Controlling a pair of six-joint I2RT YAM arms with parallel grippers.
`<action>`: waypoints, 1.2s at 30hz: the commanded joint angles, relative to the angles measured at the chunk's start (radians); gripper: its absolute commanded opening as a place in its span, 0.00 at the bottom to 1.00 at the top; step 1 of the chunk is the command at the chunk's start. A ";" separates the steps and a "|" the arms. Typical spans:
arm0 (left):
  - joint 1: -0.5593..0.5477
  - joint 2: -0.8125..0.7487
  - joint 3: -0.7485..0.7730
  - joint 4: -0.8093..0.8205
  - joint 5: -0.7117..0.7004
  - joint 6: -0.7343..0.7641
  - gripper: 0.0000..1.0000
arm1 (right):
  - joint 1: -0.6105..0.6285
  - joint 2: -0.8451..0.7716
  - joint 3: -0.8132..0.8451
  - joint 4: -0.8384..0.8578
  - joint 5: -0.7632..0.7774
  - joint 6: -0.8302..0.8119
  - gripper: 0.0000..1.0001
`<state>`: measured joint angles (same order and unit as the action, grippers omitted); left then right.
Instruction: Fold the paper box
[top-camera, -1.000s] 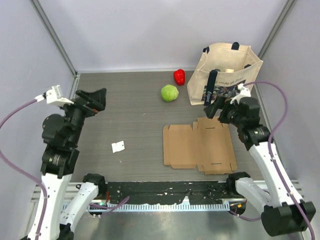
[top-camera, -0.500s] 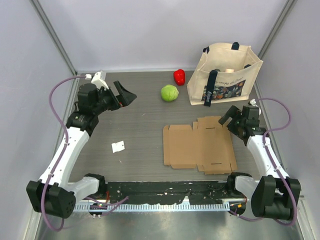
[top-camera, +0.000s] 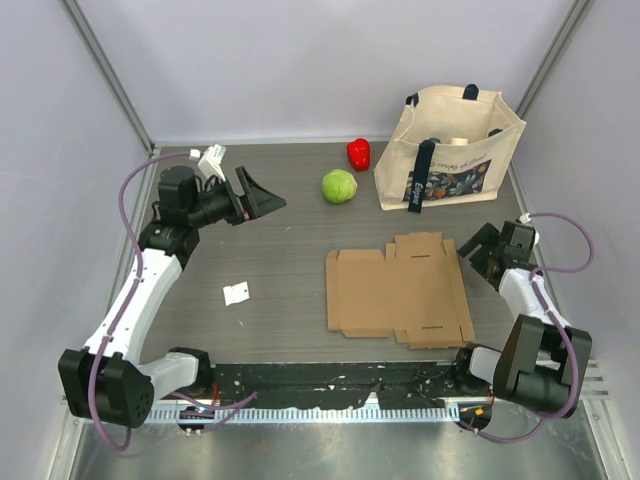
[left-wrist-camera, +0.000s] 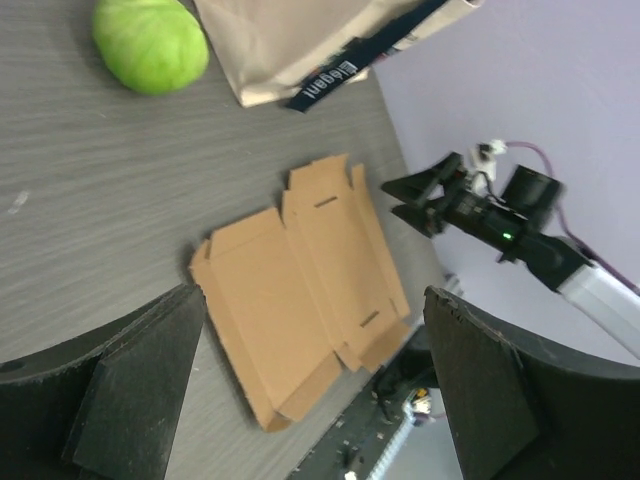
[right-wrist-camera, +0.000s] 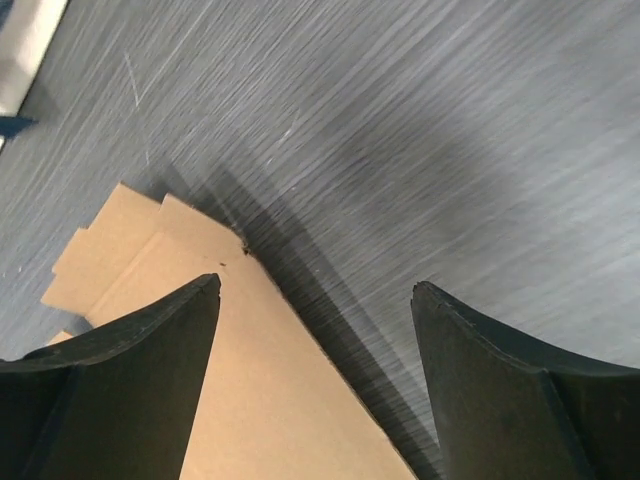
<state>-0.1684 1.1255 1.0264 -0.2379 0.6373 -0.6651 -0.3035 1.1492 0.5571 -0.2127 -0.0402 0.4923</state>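
The paper box (top-camera: 398, 290) lies flat and unfolded on the table, right of centre, brown cardboard with flaps and small slots. It also shows in the left wrist view (left-wrist-camera: 300, 280) and its right edge in the right wrist view (right-wrist-camera: 230, 380). My left gripper (top-camera: 262, 198) is open and empty, held above the table at the back left, pointing right toward the box. My right gripper (top-camera: 474, 248) is open and empty, low at the box's right edge; in its wrist view (right-wrist-camera: 315, 330) the jaws straddle that edge.
A beige tote bag (top-camera: 450, 150) stands at the back right. A green round vegetable (top-camera: 339, 185) and a red pepper (top-camera: 358, 153) lie left of it. A small white paper scrap (top-camera: 236, 292) lies left of the box. Purple walls enclose the table.
My left arm has swung from the far left out over the table, gripper pointing right. My right arm has dropped and moved right, down to the box's right edge.
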 joint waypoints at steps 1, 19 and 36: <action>-0.003 0.037 -0.043 0.167 0.159 -0.143 0.95 | -0.011 0.087 0.018 0.088 -0.180 -0.055 0.81; -0.008 0.083 -0.152 0.425 0.239 -0.322 0.92 | 0.410 0.270 0.118 0.234 -0.118 -0.187 0.22; -0.095 0.172 0.038 0.005 -0.013 0.101 0.86 | 0.589 0.417 0.484 0.111 -0.766 -0.486 0.01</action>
<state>-0.2180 1.2549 0.9218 -0.0505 0.7143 -0.7605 0.2806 1.5574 0.9718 -0.0654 -0.5465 0.0986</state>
